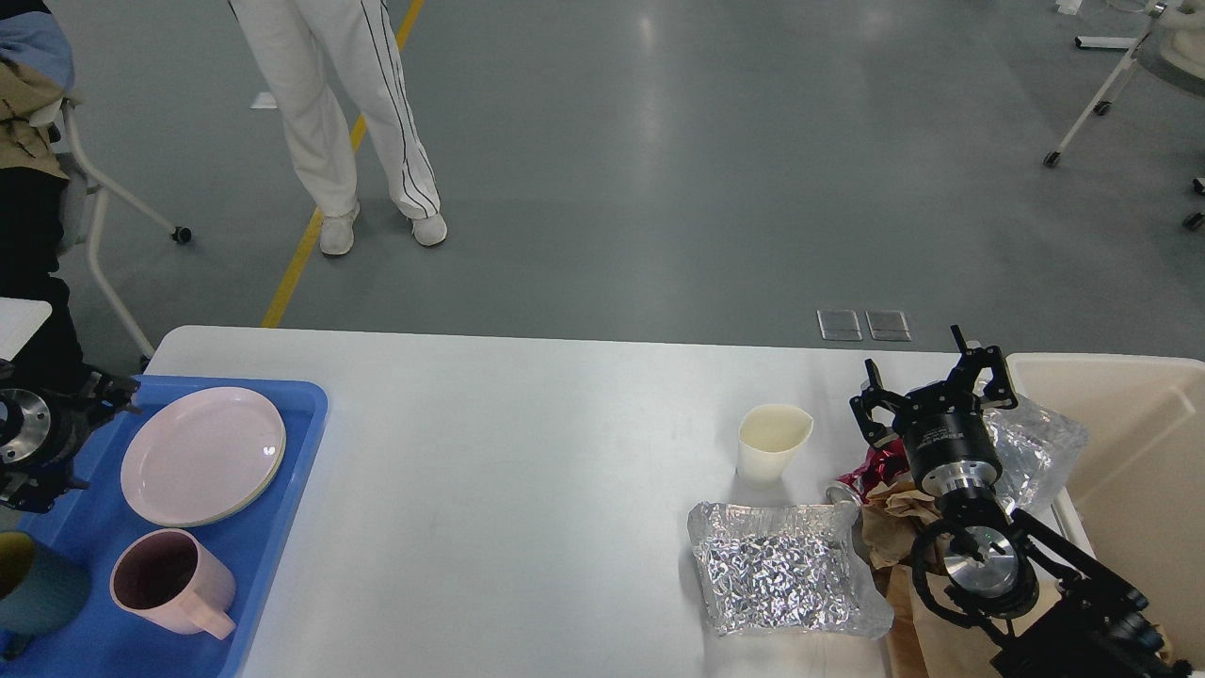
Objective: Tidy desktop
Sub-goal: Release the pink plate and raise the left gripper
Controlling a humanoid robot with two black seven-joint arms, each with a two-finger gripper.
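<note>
Here the right gripper (932, 381) hangs with its two black fingers spread apart, holding nothing, above the far right part of the large smooth white rectangular desktop (508, 471). The desktop fills the middle of the view and runs well out to the gripper's left. Just beyond the gripper on its right sits a crumpled clear plastic container (1036, 452), and past that the beige plastic bin (1139, 443) at the desktop's right edge. Left of the gripper, near it, stands a cream paper cup (774, 441), upright and open at the top. Below the gripper, toward the robot, lie a red shiny wrapper (871, 468), crumpled brown paper (894, 523) and a silver foil bubble pouch; the foil pouch touches the brown paper.

The left gripper (104, 395) sits at the far left edge, dark and small, so whether its fingers are apart cannot be told. Just beside it is the blue plastic tray (282, 527), holding a pale pink round plate (202, 454), a pink ceramic mug (174, 582) and a dark teal cup (38, 589).
</note>
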